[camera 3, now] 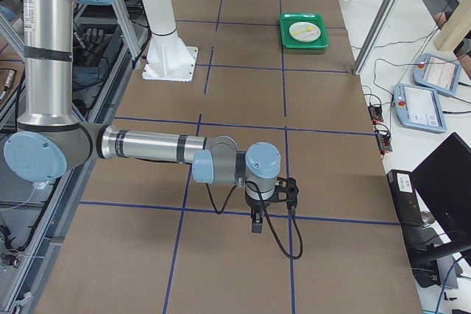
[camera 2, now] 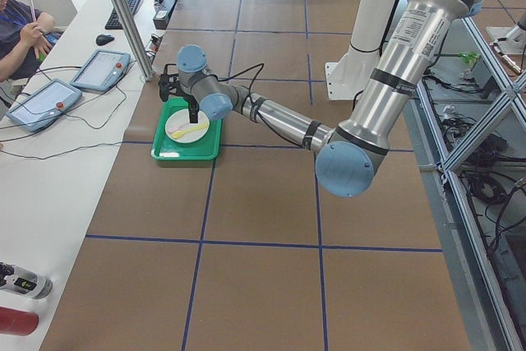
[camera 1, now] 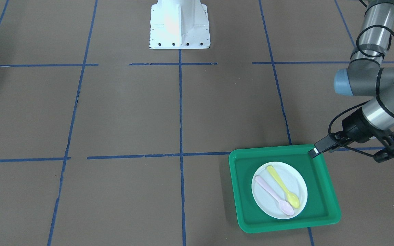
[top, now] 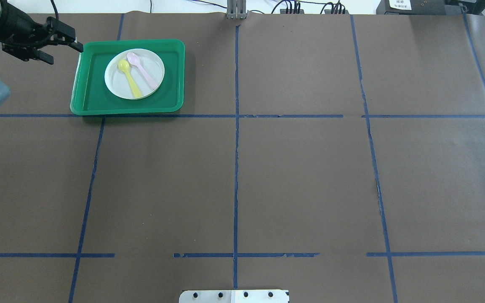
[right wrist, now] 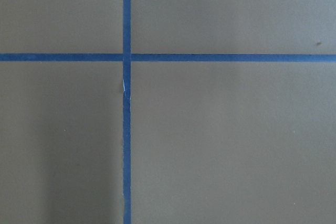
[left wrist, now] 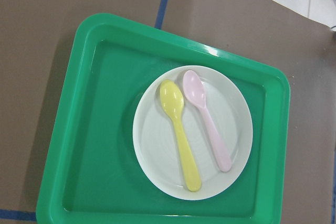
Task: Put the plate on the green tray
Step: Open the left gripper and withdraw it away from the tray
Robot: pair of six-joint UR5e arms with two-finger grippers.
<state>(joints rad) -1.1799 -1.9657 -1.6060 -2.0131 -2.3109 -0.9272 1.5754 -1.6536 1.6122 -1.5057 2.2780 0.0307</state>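
The white plate (camera 1: pixel 279 191) lies flat in the middle of the green tray (camera 1: pixel 245 191), with a yellow spoon (camera 1: pixel 283 187) and a pink spoon (camera 1: pixel 274 196) on it. The left wrist view looks straight down on the plate (left wrist: pixel 157 145) and the tray (left wrist: pixel 100 129). My left gripper (camera 1: pixel 315 152) hovers over the tray's left edge, apart from the plate. Its fingers are wide open and hold nothing. It also shows in the overhead view (top: pixel 77 45). My right gripper (camera 3: pixel 256 227) hangs over bare table far from the tray; it is wide open and holds nothing.
The tray (top: pixel 86 92) sits at the far left of the brown table, near its far edge. Blue tape lines (top: pixel 236 168) cross the table. The white robot base (camera 1: pixel 179 25) stands at the robot's side. An operator and tablets (camera 2: pixel 41 100) are beyond the table's far edge.
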